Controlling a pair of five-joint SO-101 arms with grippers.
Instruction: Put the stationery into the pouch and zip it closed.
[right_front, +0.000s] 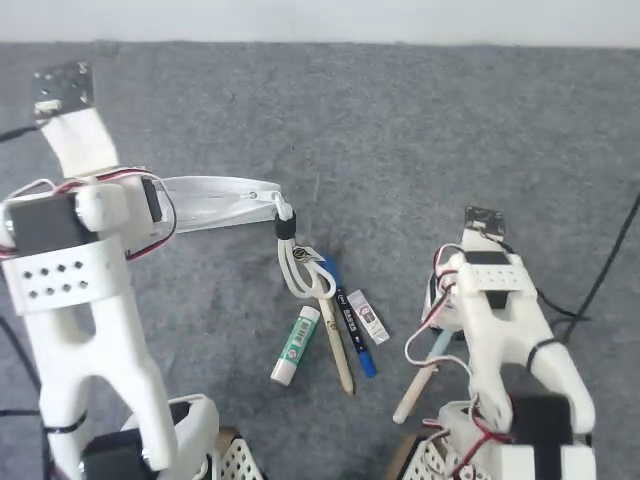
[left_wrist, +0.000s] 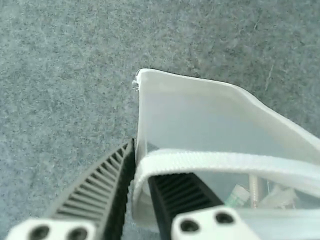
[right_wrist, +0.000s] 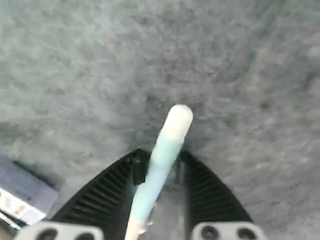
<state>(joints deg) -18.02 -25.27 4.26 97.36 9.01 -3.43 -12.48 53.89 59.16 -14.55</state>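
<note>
Grey carpet (right_front: 420, 130) covers the table, with a strip of pale wall (right_front: 320, 20) along the far edge.

My left gripper (left_wrist: 140, 185) is pinching the pouch (left_wrist: 200, 120). One ribbed pad sits outside the white rim and the other inside, closed on the fabric. In the high view the pouch (right_front: 215, 203) is held up above the far left of the carpet, beside my left arm. Its white cord loop (right_front: 297, 265) trails from the zip end towards the loose items.

My right gripper (right_wrist: 160, 157) is closing around a pale blue pen (right_wrist: 167, 140), with a pad on each side of the barrel. The white cap end sticks out past the fingertips, on bare carpet. From above, that pen (right_front: 425, 375) lies on the carpet, slanting out from under my right arm, near side, with its tan end nearest me.

The rest of the stationery is on the carpet between my arms:
- The glue stick (right_front: 296, 345) is on the left of the group.
- The pencil (right_front: 335, 345) is just beside the glue stick.
- The blue pen (right_front: 350, 330) lies against the pencil, and its top reaches the cord loop.
- The eraser (right_front: 368, 315) is just to the right of the blue pen.

None of these are in the pouch.
</note>
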